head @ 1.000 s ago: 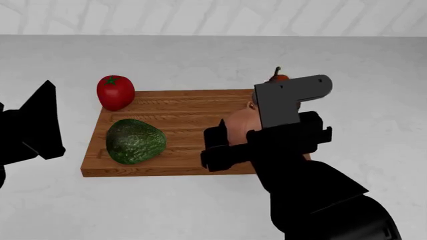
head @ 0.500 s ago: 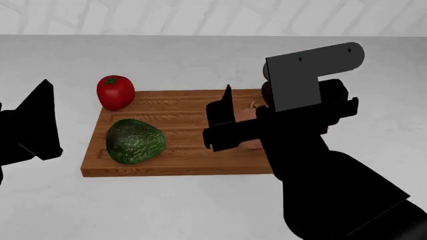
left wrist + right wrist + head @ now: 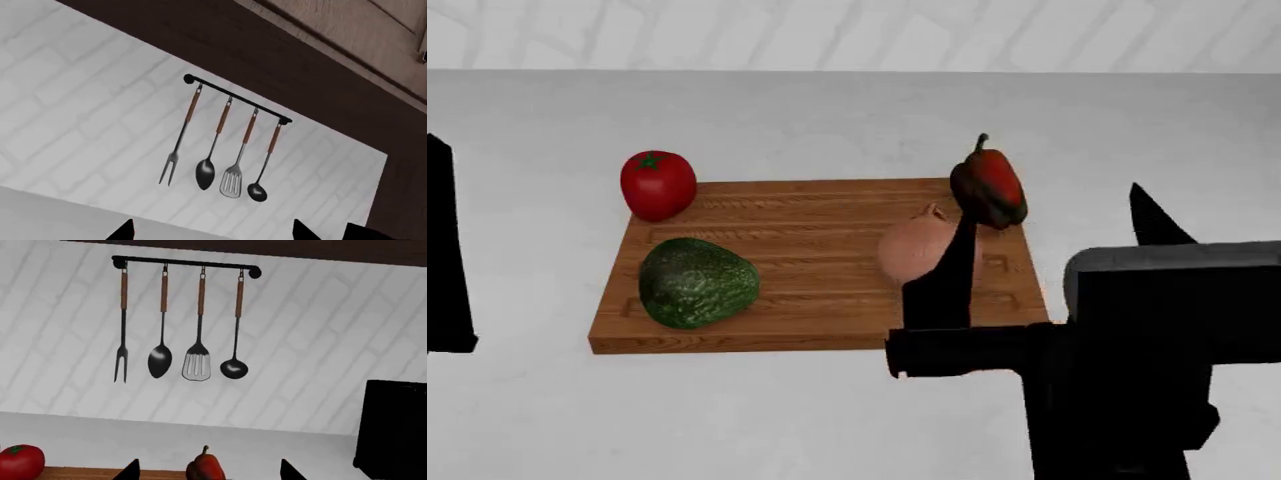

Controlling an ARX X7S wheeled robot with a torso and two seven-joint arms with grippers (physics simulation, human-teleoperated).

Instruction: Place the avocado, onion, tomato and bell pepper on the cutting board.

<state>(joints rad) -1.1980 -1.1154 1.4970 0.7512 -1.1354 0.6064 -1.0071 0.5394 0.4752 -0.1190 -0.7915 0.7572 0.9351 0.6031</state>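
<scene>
Wooden cutting board [image 3: 814, 290] carries avocado [image 3: 698, 282] and onion [image 3: 913, 248]; tomato [image 3: 657, 183] and bell pepper [image 3: 988, 187] perch at its far corners. Right gripper [image 3: 1054, 240] spread wide, empty; left gripper [image 3: 210, 231] likewise.

- The onion [image 3: 910, 250] was partly hidden behind one black finger of the right gripper [image 3: 1054, 235].
- The left gripper [image 3: 210, 231] showed only its fingertips, cut off at the wrist picture's edge.
</scene>
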